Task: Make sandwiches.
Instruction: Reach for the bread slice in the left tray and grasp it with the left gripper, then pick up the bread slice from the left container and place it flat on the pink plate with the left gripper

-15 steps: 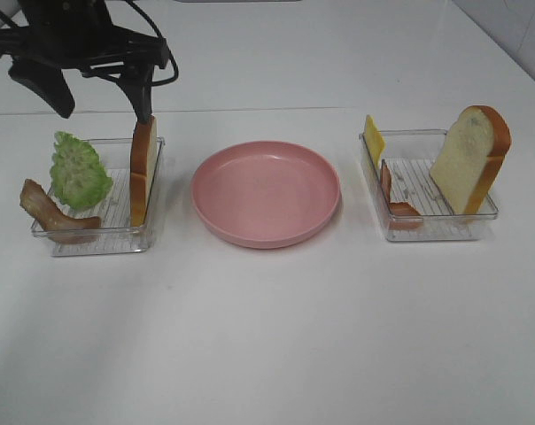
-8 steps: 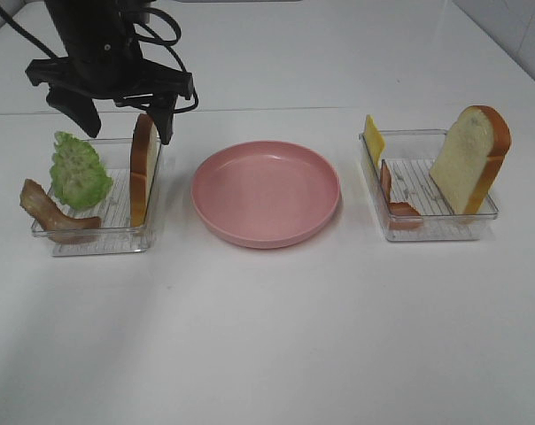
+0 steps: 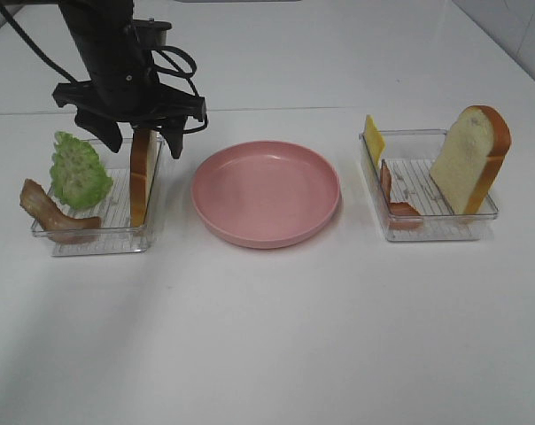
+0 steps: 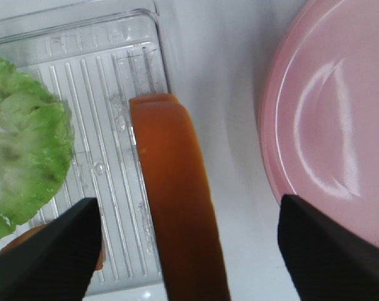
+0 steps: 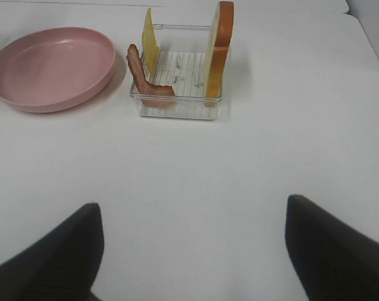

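A bread slice [image 3: 142,177] with orange-brown crust stands on edge against the right wall of the left clear tray [image 3: 99,243]. A green lettuce leaf [image 3: 77,170] and a bacon strip [image 3: 48,211] share that tray. My left gripper [image 3: 145,142] hangs open right over the slice, one finger on each side. In the left wrist view the crust [image 4: 177,188] runs between the fingers [image 4: 45,251] of the gripper [image 4: 188,207] with gaps on both sides. My right gripper [image 5: 192,204] is open above bare table, well short of the right tray [image 5: 177,110].
The round pink plate [image 3: 266,192] sits between the trays. The right tray [image 3: 436,232] holds a yellow cheese slice [image 3: 373,137], a bacon strip [image 3: 393,197] and a leaning bread slice [image 3: 469,159]. The plate's rim [image 4: 327,119] lies close beside the left gripper.
My left gripper has come down and to the right from behind the left tray, and now straddles the upright bread slice. Nothing else has moved.
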Robot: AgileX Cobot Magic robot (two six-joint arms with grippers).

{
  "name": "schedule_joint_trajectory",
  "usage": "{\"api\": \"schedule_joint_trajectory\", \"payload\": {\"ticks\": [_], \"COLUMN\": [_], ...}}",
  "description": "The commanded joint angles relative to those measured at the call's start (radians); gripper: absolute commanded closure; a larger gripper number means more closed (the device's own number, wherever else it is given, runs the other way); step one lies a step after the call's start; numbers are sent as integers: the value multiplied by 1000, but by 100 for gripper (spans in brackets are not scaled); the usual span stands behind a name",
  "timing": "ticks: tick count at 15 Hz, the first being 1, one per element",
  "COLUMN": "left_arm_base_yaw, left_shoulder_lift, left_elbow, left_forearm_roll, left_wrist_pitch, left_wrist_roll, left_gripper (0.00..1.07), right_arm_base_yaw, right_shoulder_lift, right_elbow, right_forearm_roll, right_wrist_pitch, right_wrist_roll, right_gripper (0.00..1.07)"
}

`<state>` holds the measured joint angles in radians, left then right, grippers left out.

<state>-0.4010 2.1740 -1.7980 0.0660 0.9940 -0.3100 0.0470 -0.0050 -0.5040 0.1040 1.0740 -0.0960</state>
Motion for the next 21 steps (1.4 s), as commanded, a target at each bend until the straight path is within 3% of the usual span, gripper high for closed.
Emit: {"api": "schedule_joint_trajectory", "payload": {"ticks": [1, 2, 8, 10, 15, 17, 19, 20, 21], "left_arm_base_yaw": [-1, -1, -1, -1, 5, 29, 85, 148, 148], "left_shoulder_lift": [15, 17, 17, 10, -70, -121, -154, -141, -141], "left_elbow": [-4, -4, -4, -4, -65, -98, -128, -142, -142], "left_forearm_roll": [16, 16, 41, 38, 28, -15, -185, -410, -410], "left_wrist_pitch": [-15, -15, -35, -38, 75, 104, 97, 85, 85], "left_wrist_roll": [-6, -6, -6, -6, -2, 33, 114, 264, 264], "left_gripper": [37, 42, 98, 107, 107, 107, 107, 107, 107], "right_arm_base_yaw": [-6, -6, -6, -6, -6, -6, -6, -6, -6], "right_shoulder_lift": [-18, -18, -18, -18, -18, -18, -18, -18, -18], "right_elbow": [0, 0, 0, 0, 0, 0, 0, 0, 0], "right_forearm_roll": [-3, -3, -3, -3, -3, -4, -4, -3, -3], "right_wrist_pitch": [-12, -12, -12, -12, -12, -12, -12, -12, -12], "right_wrist_roll": [-8, -8, -8, -8, -8, -8, -8, -8, -8], "right_gripper": [31, 31, 31, 31, 31, 31, 31, 31, 31]}}
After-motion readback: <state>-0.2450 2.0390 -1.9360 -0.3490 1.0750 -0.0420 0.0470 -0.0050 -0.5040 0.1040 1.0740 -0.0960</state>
